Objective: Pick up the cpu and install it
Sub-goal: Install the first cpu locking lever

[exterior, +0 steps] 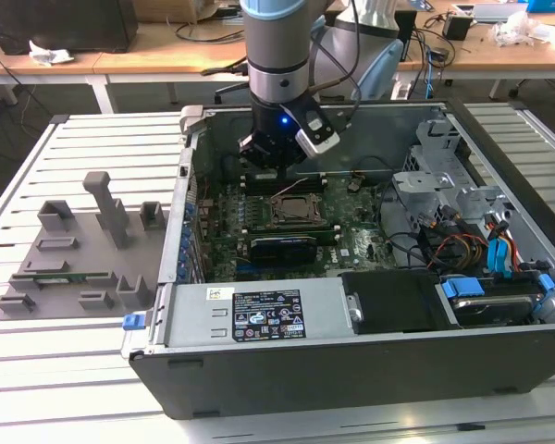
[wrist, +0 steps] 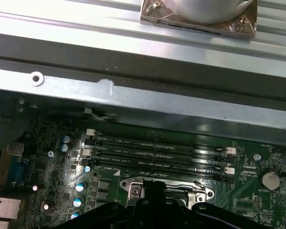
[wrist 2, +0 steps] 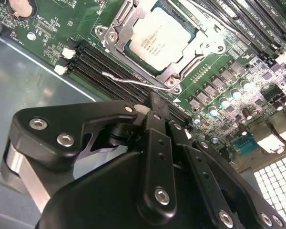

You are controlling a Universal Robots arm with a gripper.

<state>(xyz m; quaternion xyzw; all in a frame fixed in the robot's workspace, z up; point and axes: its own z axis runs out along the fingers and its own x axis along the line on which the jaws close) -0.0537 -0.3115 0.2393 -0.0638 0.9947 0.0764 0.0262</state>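
I see the small flat silvery-grey square cpu (wrist 2: 166, 37) seated in its socket, upper centre of the second wrist view; my black pincer (wrist 2: 155, 112) looks closed and empty; light, stiff, fragile, best held by edges.

Inspector: The small square silvery-grey cpu (wrist 2: 163, 37) carries faint dark print, its socket frame (wrist 2: 177, 74) bright metal.

Clerk: Surroundings?

Inspector: Green circuit board (wrist 2: 47, 40), black memory slots (wrist: 157, 151) with white end clips; matte black gripper (wrist 2: 155, 114) with silver screws.
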